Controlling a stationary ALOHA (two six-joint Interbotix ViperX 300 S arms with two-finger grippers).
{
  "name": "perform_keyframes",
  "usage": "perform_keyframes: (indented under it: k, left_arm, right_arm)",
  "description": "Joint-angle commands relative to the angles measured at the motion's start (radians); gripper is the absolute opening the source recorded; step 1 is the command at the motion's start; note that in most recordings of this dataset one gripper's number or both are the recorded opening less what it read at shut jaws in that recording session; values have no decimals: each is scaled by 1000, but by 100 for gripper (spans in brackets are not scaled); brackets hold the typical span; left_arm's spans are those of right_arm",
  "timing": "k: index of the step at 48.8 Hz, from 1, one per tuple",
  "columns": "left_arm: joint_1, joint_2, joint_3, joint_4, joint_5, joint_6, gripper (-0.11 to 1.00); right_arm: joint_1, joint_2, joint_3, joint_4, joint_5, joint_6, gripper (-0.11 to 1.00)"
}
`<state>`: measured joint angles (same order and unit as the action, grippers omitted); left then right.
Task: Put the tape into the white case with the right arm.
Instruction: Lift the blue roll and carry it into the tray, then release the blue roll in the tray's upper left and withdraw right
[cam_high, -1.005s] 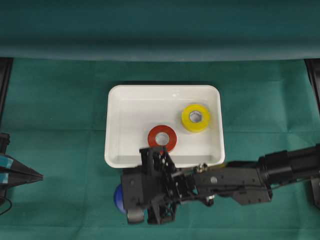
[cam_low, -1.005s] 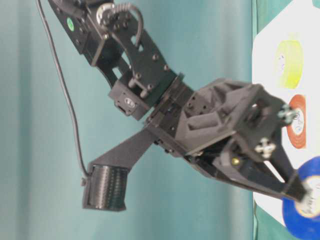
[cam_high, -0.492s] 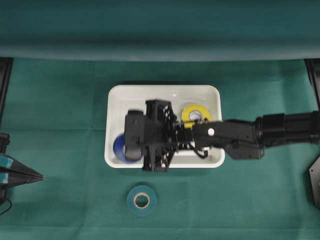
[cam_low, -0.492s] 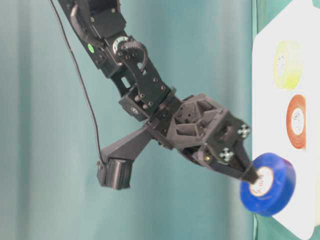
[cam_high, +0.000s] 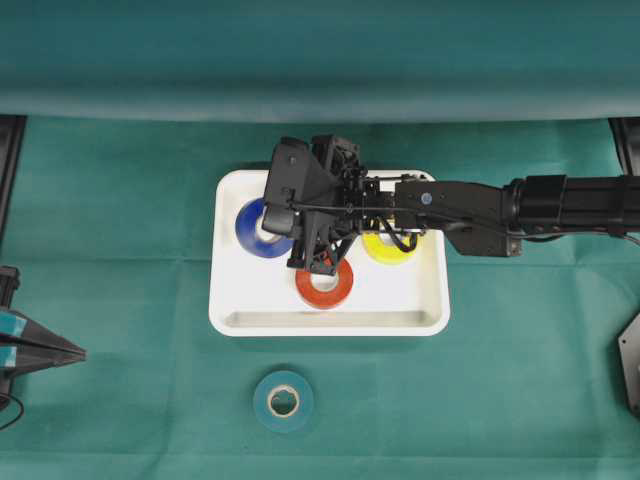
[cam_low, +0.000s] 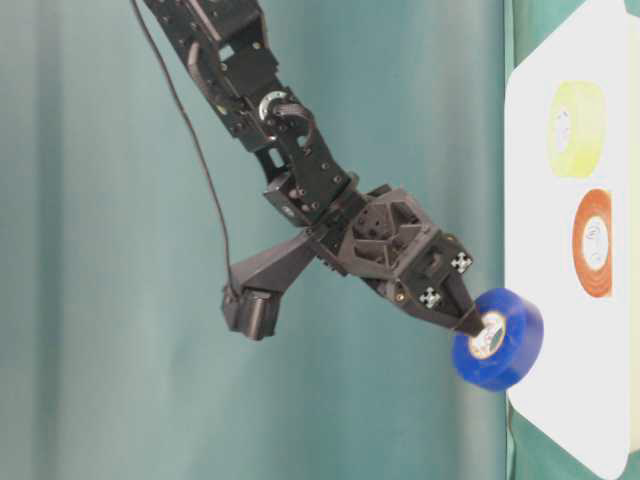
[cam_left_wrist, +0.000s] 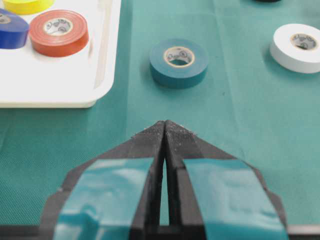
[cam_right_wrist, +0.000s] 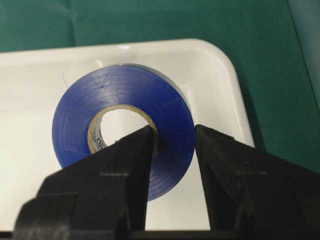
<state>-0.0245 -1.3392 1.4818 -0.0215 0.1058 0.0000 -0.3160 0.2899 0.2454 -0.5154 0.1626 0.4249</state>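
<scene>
The right gripper (cam_right_wrist: 172, 137) pinches the wall of a blue tape roll (cam_right_wrist: 125, 125), one finger through the cardboard core and one outside, so the roll hangs from the tips. In the overhead view the roll sits left of centre, over the upper left of the white case (cam_high: 235, 320); the table-level view shows it clear of the case floor, apparently not yet released. A red roll (cam_high: 325, 285) and a yellow roll (cam_high: 390, 246) already lie flat in the case, leaving free floor beneath the blue one. The case is glossy, shallow, with rounded corners and a raised rim; the rolls are smooth vinyl rings. On the woven green cloth (cam_high: 120, 300) outside wait a teal roll (cam_high: 283, 400) and a white roll (cam_left_wrist: 296, 46). The left gripper (cam_left_wrist: 164, 131), fingers faced with light-blue strips, rests with its tips pressed together on nothing at the frame's left edge.
</scene>
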Motion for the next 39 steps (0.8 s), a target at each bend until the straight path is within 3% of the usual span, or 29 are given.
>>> perform_keyframes:
  k: [1,6,17,32,35,39]
  left_arm:
    - [3,9,-11,-2,-11,0,0]
    - [3,9,-11,-2,-11,0,0]
    - [3,9,-12,-2,-11,0,0]
    - [3,9,-12,-2,-11,0,0]
    - [3,9,-11,-2,-11,0,0]
    - [3,9,-11,-2,-11,0,0]
  right_arm:
    - [-3,-20,-26,-2,-12,-3,1]
    - [-5,-20,-26,-12,-14,-6,1]
    - [-3,-17,-21,-87,-14,-2,1]
    - [-5,-12,-21,-91,-14,3,1]
    - [-5,-12,-20,-89,-14,5,8]
    - [-3,-12,-21,-91,-14,8,27]
